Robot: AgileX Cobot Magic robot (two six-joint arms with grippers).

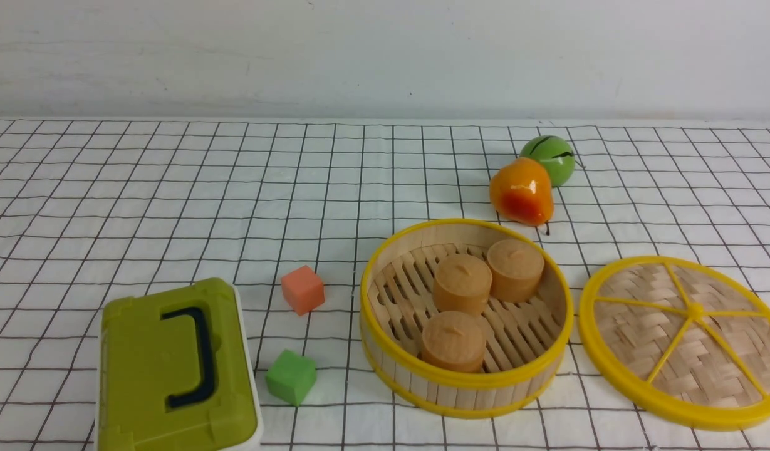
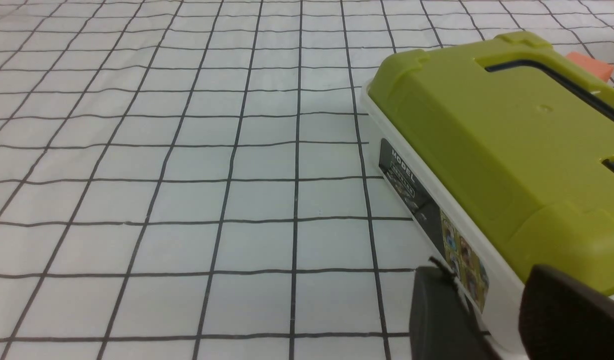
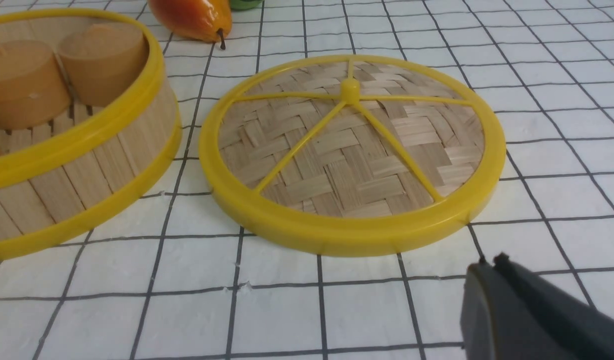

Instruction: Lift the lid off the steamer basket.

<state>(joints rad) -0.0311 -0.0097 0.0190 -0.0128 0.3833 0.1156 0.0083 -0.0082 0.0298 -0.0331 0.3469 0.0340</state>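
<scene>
The steamer basket (image 1: 466, 385) stands open on the checked cloth, with three tan round buns (image 1: 463, 283) inside it. Just to its right the lid (image 1: 685, 341) lies flat on the cloth, apart from the basket. In the right wrist view the lid (image 3: 351, 150) is close in front of my right gripper (image 3: 488, 263), which is shut with nothing in it and hangs short of the lid's near rim. The basket's wall (image 3: 87, 170) shows beside it. My left gripper (image 2: 481, 282) is open beside the green box. Neither gripper appears in the front view.
An olive-green box with a dark handle (image 1: 171, 369) sits at the front left. An orange cube (image 1: 302, 289) and a green cube (image 1: 291, 376) lie between it and the basket. Behind the basket are an orange fruit (image 1: 521, 191) and a green ball (image 1: 548, 158).
</scene>
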